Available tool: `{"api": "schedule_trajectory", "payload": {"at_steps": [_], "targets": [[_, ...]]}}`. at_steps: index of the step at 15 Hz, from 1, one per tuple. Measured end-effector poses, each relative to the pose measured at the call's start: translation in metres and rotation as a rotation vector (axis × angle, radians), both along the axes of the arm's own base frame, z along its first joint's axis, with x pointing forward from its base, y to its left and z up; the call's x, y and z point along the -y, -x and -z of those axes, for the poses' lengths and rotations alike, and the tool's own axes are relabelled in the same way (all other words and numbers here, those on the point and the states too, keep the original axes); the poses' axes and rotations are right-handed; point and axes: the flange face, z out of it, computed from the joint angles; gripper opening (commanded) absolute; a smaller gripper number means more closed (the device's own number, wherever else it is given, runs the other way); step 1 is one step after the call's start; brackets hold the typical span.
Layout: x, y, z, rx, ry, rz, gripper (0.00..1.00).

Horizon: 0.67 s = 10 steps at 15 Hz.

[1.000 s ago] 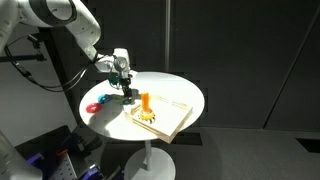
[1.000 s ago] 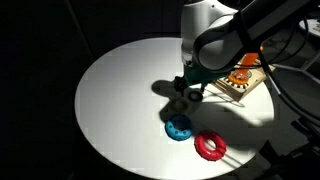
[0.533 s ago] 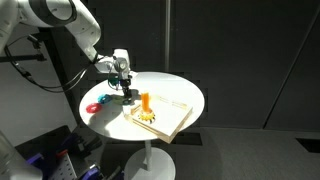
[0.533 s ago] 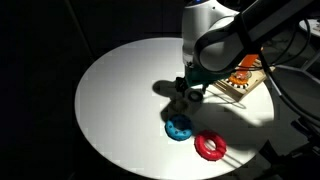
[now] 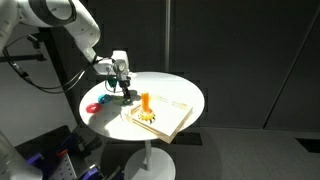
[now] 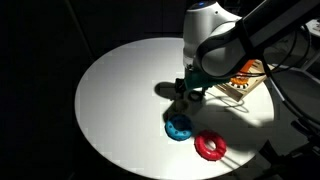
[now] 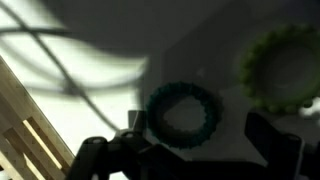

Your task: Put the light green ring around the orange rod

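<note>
The gripper (image 6: 190, 90) hangs low over the round white table (image 6: 120, 90), pointing down, just beside the edge of the tan board (image 5: 170, 116). In the wrist view its two fingers (image 7: 108, 156) stand wide apart and hold nothing. Between them, flat on the table, lies the dark teal ring (image 7: 183, 110). It is in the shadow of the gripper. I cannot tell if the fingertips already touch the table. In both exterior views this ring can be seen under the gripper. The orange rod (image 5: 146, 101) stands upright on the board, near the gripper but apart from it, and a yellow ring is around its base. In an exterior view the blue ring (image 6: 178, 127) lies flat near the gripper, and the red ring (image 6: 209, 146) lies just beside the blue one, without touching it. In the wrist view a second ring (image 7: 280, 68) with a knobbly rim lies in the shadow too. It looks yellowish green there, and which ring it is I cannot say.
</note>
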Motion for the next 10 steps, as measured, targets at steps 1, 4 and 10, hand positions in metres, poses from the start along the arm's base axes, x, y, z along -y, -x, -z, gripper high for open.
{"api": "schedule_trajectory", "payload": {"at_steps": [1,4,10], "targets": [[0.0006,0.0005,-0.0001,0.002,-0.001,0.006,1.00],[0.0022,0.0018,0.0001,0.007,-0.005,0.018,1.00],[0.0077,0.0055,0.0002,0.006,-0.001,0.029,1.00]]}}
